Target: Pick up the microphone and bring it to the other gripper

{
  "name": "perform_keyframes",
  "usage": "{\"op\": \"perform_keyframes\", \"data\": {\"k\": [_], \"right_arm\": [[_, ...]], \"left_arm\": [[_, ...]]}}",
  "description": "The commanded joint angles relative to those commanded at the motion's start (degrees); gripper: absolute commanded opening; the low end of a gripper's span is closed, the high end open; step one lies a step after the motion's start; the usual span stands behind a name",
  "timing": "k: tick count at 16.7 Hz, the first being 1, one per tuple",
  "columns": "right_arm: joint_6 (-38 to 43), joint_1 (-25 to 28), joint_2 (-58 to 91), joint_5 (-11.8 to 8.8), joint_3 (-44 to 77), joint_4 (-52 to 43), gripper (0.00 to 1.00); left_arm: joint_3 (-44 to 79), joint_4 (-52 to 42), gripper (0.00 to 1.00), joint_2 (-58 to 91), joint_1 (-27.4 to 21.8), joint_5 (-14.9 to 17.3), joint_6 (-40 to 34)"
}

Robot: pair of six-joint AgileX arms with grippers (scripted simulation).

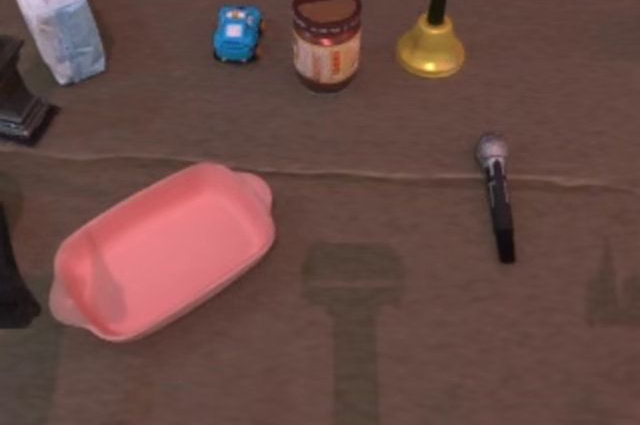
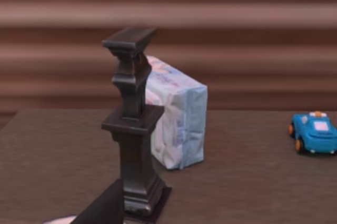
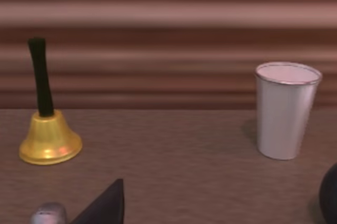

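Microphone (image 1: 496, 195) is seen lying flat on the table (image 1: 420, 345) at its right side, silver head toward the back wall, below and right of the gold bell (image 1: 430, 45). Nothing touches it. A jar (image 1: 326, 37), a blue toy car (image 1: 238, 34), a white pack (image 1: 58, 15) and a pink dish (image 1: 165, 250) are spread leftward. Neither gripper's opening can be told; only dark finger edges are shown in the wrist views.
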Motion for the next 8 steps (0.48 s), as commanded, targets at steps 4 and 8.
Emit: {"op": "perform_keyframes", "data": {"k": [4,8], "right_arm": [[0.50,0.51,1.74,-0.01,1.72,-1.11,1.00],[3.28,3.05,12.60,0.20,11.96,-7.44,1.00]], "left_arm": [[0.00,0.00,1.00,0.00,0.00,0.00,0.00],[0.00,0.00,1.00,0.00,0.00,0.00,0.00]]}}
